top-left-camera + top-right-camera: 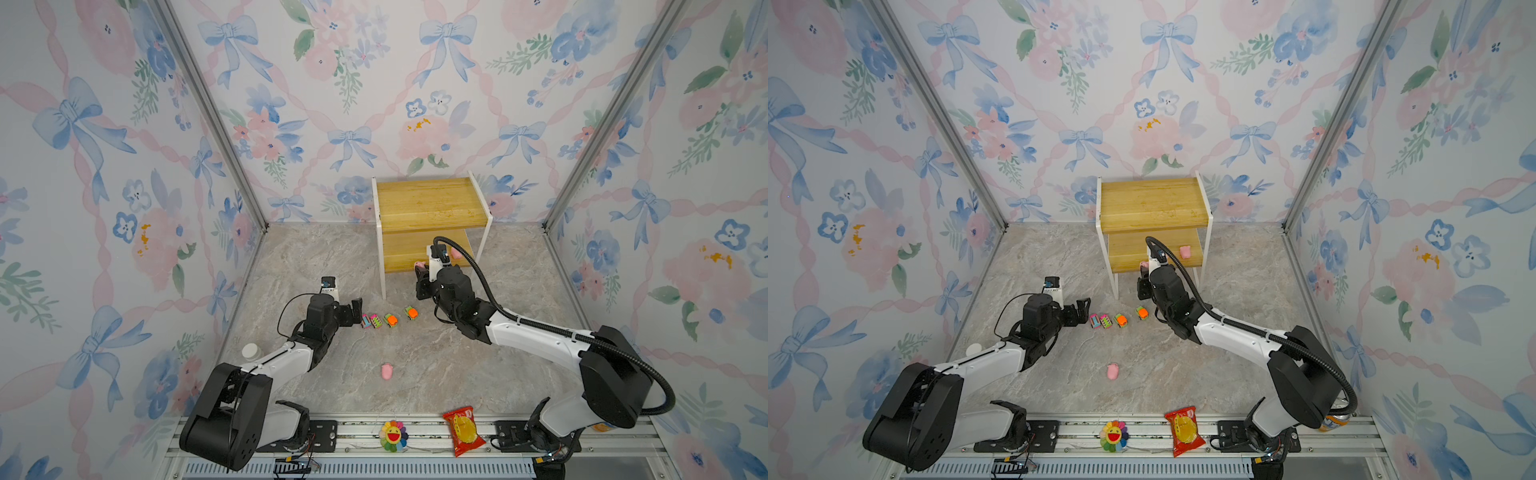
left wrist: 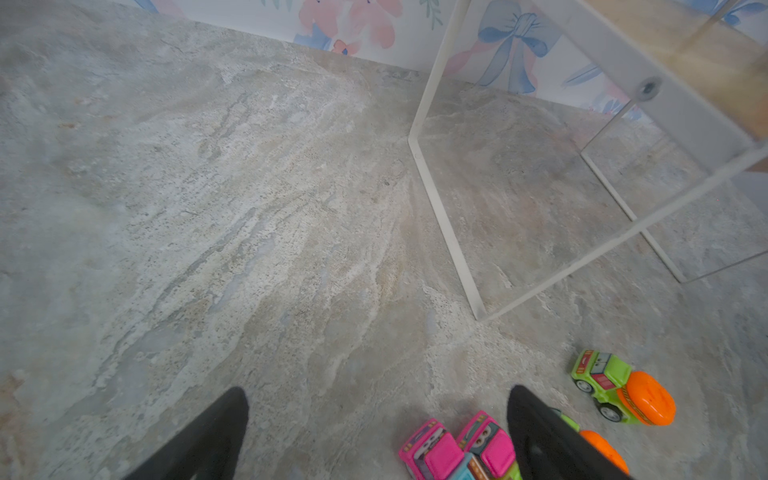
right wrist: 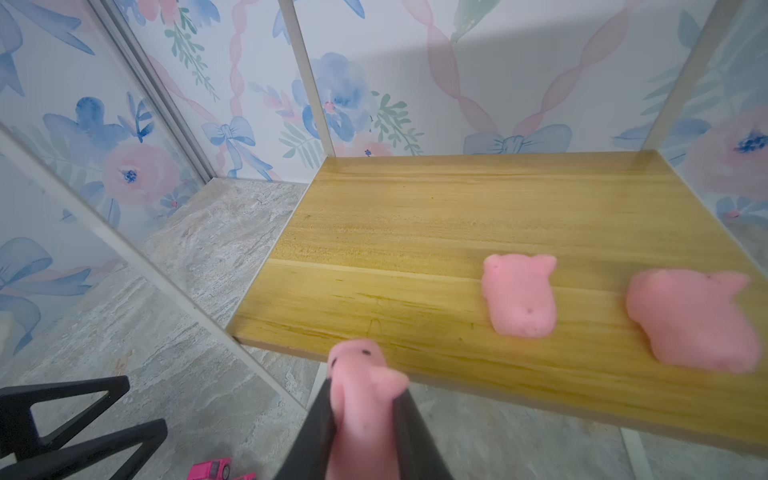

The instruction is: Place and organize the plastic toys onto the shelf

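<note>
The shelf [image 1: 428, 203] stands at the back of the marbled worktop [image 1: 324, 266], against the flowered wall. It has two yellow wooden boards on a thin white frame, and its top board is bare.

The right gripper [image 3: 365, 399] reaches up to the front edge of the lower board, near its left end. It is clamped on a pink pig [image 3: 361, 374], which sticks out past the black fingertips.

The left gripper [image 2: 377, 390] sits low over the worktop in front of the shelf's left leg. Its jaws stand apart and grip nothing. It is just beside the row of cars; whether a finger touches one I cannot tell.

The two pink cars [image 1: 371, 321] sit side by side nearest that gripper. The two green cars [image 1: 390, 320] with orange tops follow to their right, the last one a little apart.

Two more pigs [image 3: 519, 295] lie on the lower board, right of the held one. A lone pig [image 1: 387, 371] lies on the open worktop, well in front of the cars.
</note>
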Available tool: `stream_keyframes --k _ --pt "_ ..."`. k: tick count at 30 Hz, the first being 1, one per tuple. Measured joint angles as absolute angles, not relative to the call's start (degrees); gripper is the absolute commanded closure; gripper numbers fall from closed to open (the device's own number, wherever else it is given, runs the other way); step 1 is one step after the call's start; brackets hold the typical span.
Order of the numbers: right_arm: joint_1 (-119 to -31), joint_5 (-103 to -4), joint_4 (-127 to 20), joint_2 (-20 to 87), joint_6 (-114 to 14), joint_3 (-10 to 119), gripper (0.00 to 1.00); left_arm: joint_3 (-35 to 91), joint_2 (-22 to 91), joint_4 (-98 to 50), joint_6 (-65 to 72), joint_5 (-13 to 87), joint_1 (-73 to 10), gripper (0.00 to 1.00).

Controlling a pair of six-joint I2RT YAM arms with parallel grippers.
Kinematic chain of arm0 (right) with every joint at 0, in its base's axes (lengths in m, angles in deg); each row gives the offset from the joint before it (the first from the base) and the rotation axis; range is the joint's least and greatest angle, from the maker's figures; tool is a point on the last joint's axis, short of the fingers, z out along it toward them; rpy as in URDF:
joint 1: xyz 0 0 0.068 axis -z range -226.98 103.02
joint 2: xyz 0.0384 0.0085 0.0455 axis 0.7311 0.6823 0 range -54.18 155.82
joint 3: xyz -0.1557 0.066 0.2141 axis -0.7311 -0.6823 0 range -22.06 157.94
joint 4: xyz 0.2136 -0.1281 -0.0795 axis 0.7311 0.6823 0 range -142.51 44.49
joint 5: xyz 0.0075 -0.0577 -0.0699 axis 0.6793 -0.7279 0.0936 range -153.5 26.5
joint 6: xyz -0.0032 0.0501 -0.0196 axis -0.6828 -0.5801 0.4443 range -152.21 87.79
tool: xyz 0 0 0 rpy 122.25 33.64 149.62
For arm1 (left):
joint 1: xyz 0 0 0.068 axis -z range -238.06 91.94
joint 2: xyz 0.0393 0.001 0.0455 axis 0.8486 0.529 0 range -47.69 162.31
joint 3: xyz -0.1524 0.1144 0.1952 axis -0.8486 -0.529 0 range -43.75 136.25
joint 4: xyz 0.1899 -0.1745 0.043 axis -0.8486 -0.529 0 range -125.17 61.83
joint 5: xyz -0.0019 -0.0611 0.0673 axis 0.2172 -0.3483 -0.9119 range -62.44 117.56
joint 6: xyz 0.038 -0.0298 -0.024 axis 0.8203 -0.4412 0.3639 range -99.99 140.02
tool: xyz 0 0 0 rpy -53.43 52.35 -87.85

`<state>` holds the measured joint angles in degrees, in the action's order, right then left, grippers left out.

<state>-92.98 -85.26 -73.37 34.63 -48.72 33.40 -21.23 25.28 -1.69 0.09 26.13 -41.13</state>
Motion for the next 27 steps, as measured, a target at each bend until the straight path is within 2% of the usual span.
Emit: stream_keyframes --k 11,27 --pt "-93.68 -91.14 -80.08 41.52 -49.18 37.23 0.77 -21.23 25.28 -1.69 0.09 26.15 -41.13 0.02" --pt "-94.40 -95.99 -84.06 45.19 -47.95 37.27 0.76 -21.23 25.28 -1.69 0.11 26.13 -41.13 0.02"
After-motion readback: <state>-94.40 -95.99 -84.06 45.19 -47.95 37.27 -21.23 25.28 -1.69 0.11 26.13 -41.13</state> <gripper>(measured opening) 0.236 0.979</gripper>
